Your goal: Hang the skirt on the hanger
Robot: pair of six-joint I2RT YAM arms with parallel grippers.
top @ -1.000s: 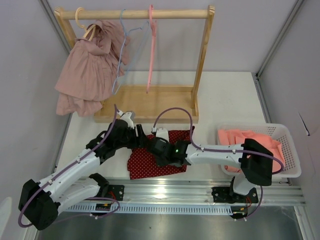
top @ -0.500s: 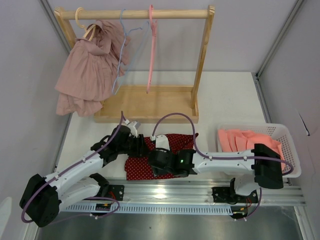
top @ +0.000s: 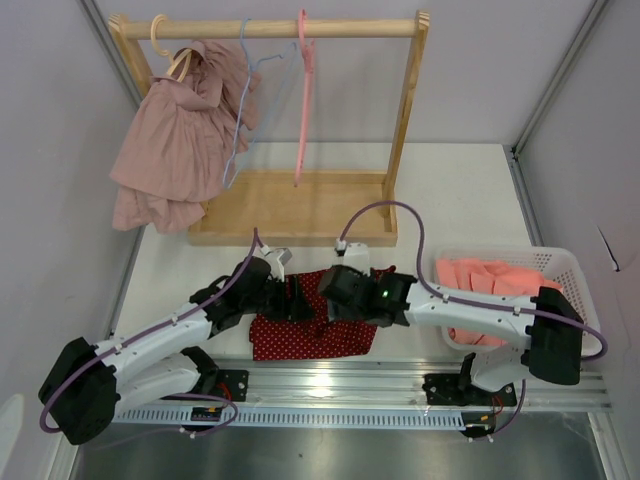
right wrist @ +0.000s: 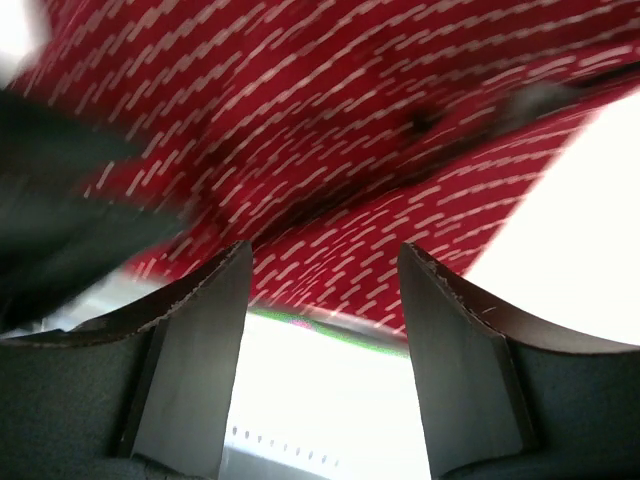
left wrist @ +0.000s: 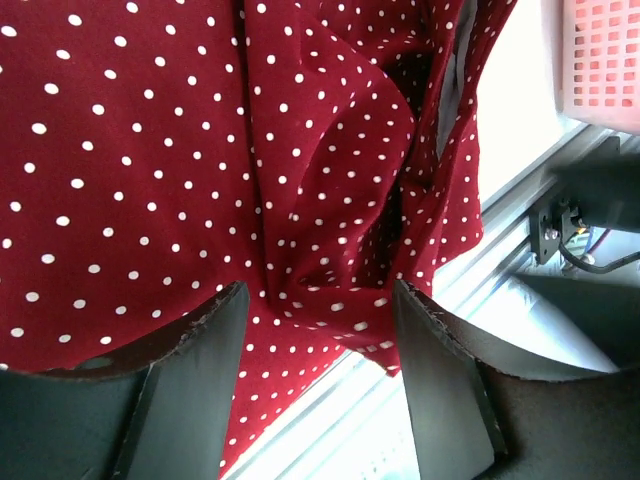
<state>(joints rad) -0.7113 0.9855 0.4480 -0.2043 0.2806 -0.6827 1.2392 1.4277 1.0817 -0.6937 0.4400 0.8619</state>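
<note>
Hanging at the left end of the wooden rack (top: 405, 120) is a dusty-pink dress (top: 170, 150). Beside it on the same rail are a bare blue hanger (top: 241, 115) and a bare pink hanger (top: 300, 120). Below, the left hand (top: 302, 300) reaches in over the skirt (top: 315, 338) — red with white dots — which lies crumpled on the white tabletop (top: 460, 200) in front of the rack's base, on no hanger.

From overhead the two hands crowd together and hide their own fingers; the wrist cameras settle it. The left wrist view shows that hand spread, its dark fingers (left wrist: 190, 380) standing on either side of a ridge of bunched folds, not pinching it. The right hand (top: 333, 290) is also spread. Its view is streaked with blur, with dotted cloth beyond the fingers and nothing between them.

A small green light (top: 385, 294) glows on the right arm. At the right, a white slotted basket (top: 580, 345) holds salmon cloth (top: 490, 275).

The skirt's near hem runs along the tabletop's front edge, just beside the metal rail (top: 400, 375). Bare tabletop lies between the rack's right post and the basket.
</note>
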